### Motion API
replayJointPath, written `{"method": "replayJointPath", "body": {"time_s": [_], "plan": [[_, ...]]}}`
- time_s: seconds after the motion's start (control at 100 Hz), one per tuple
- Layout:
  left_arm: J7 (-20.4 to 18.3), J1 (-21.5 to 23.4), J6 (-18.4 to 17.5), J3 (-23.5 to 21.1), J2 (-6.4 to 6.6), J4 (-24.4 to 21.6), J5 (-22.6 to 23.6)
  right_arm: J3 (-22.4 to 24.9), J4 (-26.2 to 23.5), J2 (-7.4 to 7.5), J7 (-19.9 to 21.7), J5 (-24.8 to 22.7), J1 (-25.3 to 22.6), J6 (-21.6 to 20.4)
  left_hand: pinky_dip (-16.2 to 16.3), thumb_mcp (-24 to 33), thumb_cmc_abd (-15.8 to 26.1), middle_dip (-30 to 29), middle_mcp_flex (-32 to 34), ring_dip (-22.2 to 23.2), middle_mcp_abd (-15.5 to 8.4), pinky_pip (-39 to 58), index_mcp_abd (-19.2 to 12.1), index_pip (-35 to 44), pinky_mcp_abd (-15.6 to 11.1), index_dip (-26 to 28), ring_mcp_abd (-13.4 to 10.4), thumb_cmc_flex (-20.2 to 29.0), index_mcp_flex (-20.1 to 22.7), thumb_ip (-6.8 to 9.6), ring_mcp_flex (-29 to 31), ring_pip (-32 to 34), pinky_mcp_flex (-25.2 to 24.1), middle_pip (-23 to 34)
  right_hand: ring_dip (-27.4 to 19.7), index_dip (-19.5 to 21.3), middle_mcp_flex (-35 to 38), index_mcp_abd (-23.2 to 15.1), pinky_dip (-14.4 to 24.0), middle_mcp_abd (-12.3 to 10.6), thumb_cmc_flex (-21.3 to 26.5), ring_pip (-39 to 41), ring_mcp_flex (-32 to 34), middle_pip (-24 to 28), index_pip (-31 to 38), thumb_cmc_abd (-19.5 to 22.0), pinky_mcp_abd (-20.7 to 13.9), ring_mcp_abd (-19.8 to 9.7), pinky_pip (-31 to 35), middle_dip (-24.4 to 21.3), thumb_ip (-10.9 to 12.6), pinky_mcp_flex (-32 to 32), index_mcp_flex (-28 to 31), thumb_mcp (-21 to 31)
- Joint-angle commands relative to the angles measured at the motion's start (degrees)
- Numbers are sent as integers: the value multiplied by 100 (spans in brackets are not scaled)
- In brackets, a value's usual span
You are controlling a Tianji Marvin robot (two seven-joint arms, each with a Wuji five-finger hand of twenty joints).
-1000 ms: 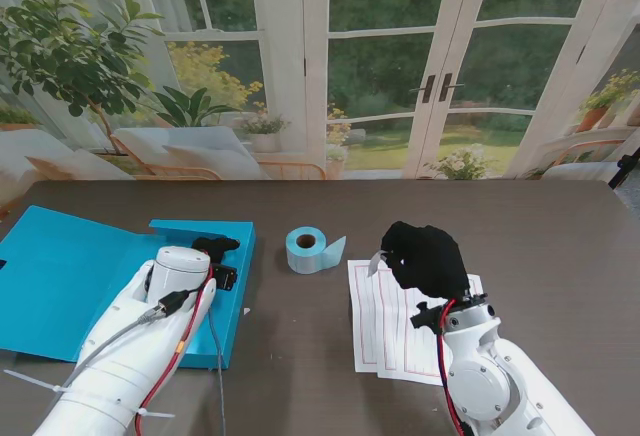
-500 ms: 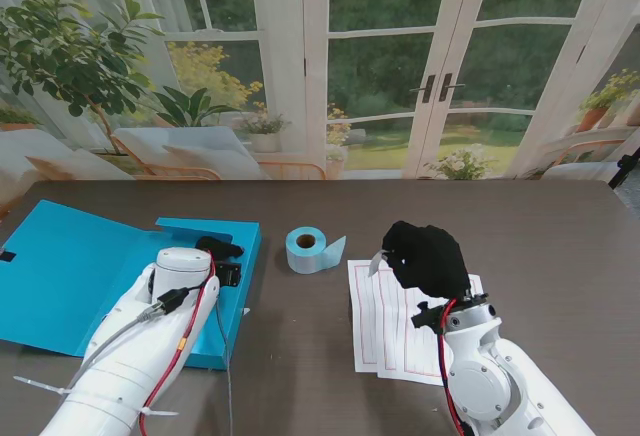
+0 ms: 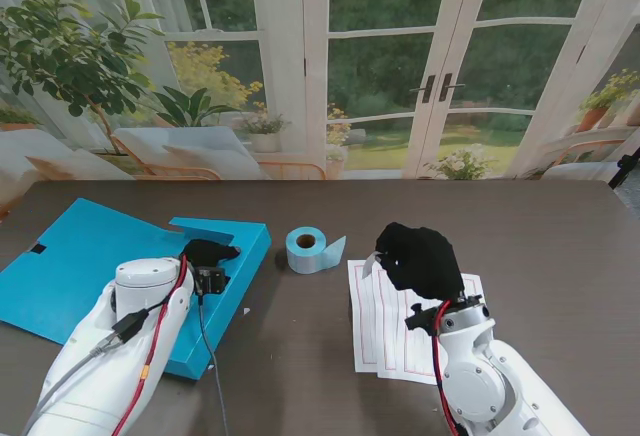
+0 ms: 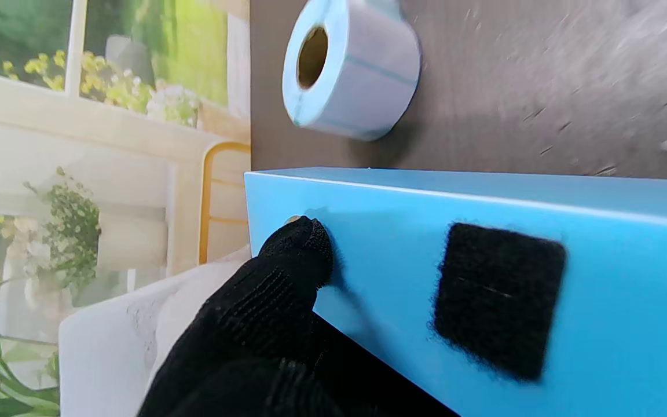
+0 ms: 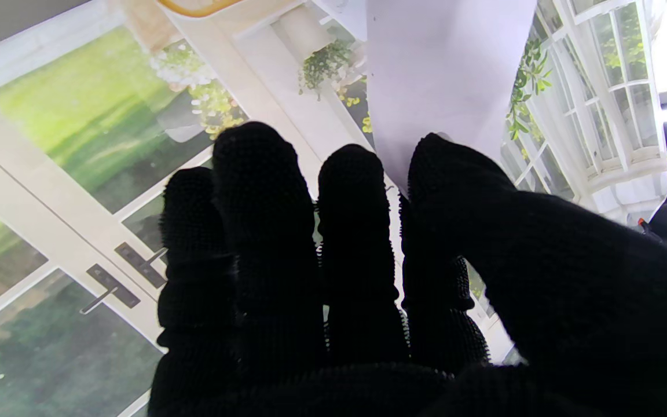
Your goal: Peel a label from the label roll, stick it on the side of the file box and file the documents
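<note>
Rotated since the earlier frames, the blue file box (image 3: 120, 266) now lies more slanted on the left of the dark worktop (image 3: 560, 246), its open flap swung farther from me, and the left arm has drawn back toward the left edge of the stand view. Left hand (image 3: 205, 253), black-gloved: rests at the box's right end, one fingertip (image 4: 304, 243) pressed against the blue side wall close to its corner; whether the remaining fingers are apart or curled cannot be told, as they are hidden. Black fastening patch (image 4: 495, 298): fixed on the same blue wall, beside the fingertip but apart from it. Label roll (image 3: 307, 249), pale blue: stands on the worktop just right of the box, between box and documents, a short tail of liner trailing to its right; in the left wrist view the roll (image 4: 351, 66) sits clear of the box edge. Documents (image 3: 385, 326), white sheets with red ruling: lie flat on the worktop right of centre, partly covered by the right hand. Right hand (image 3: 420, 261), black-gloved: raised over the documents, fingers (image 5: 255, 191) together and pinched with the thumb on a white label (image 5: 443, 69), whose small corner (image 3: 368, 268) shows at the hand's left side in the stand view.
</note>
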Motion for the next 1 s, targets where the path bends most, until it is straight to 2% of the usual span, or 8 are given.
{"method": "replayJointPath", "body": {"time_s": [0.0, 0.24, 0.54, 0.67, 0.78, 0.99], "plan": [[-277, 124, 90, -67, 127, -247, -37, -105, -83, -52, 72, 1, 46, 28, 165, 563, 194, 231, 426, 71, -256, 282, -379, 671, -352, 48, 425, 645, 45, 141, 409, 541, -43, 615, 49, 111, -86, -640, 36, 105, 663, 53, 34, 106, 797, 498, 66, 46, 148, -57, 519, -455, 340, 294], [-677, 401, 209, -141, 279, -860, -83, -494, -145, -127, 52, 188, 342, 343, 220, 577, 219, 229, 374, 53, -220, 239, -326, 657, -334, 20, 452, 645, -2, 156, 357, 516, -95, 587, 49, 97, -73, -625, 38, 120, 651, 53, 43, 96, 790, 495, 93, 53, 149, -62, 523, -452, 348, 281], [-998, 581, 136, -203, 394, -1234, -289, -1061, -47, -329, -19, 761, 784, 967, 253, 595, 267, 229, 349, 49, -194, 209, -292, 642, -296, 20, 476, 644, -2, 154, 346, 487, -92, 570, 52, 68, -69, -546, 40, 184, 673, 47, 38, 80, 775, 527, 140, 116, 138, -62, 542, -471, 358, 223], [-994, 655, 50, -266, 389, -1308, -542, -1276, 35, -413, -82, 946, 910, 1156, 256, 625, 271, 232, 346, 51, -169, 195, -260, 630, -263, 17, 476, 644, 21, 161, 346, 487, -86, 565, 57, 56, -65, -501, 44, 212, 687, 53, 35, 70, 767, 541, 168, 148, 135, -62, 559, -486, 361, 186], [-973, 712, 14, -315, 377, -1398, -770, -1235, -326, -381, 72, 994, 730, 1383, 256, 625, 292, 234, 332, 52, -163, 192, -243, 612, -243, 11, 476, 645, 24, 159, 346, 486, -64, 558, 61, 48, -63, -483, 50, 228, 684, 60, 39, 62, 761, 556, 192, 155, 138, -63, 568, -489, 362, 149], [-826, 813, -65, -400, 333, -1576, -1244, -1457, -395, -444, 141, 1217, 742, 1792, 252, 657, 294, 242, 333, 48, -126, 190, -220, 571, -180, 0, 503, 645, 55, 166, 365, 471, -8, 546, 64, -20, -67, -283, 72, 341, 764, 59, 11, 8, 745, 634, 320, 273, 126, -73, 623, -533, 332, -156]]}}
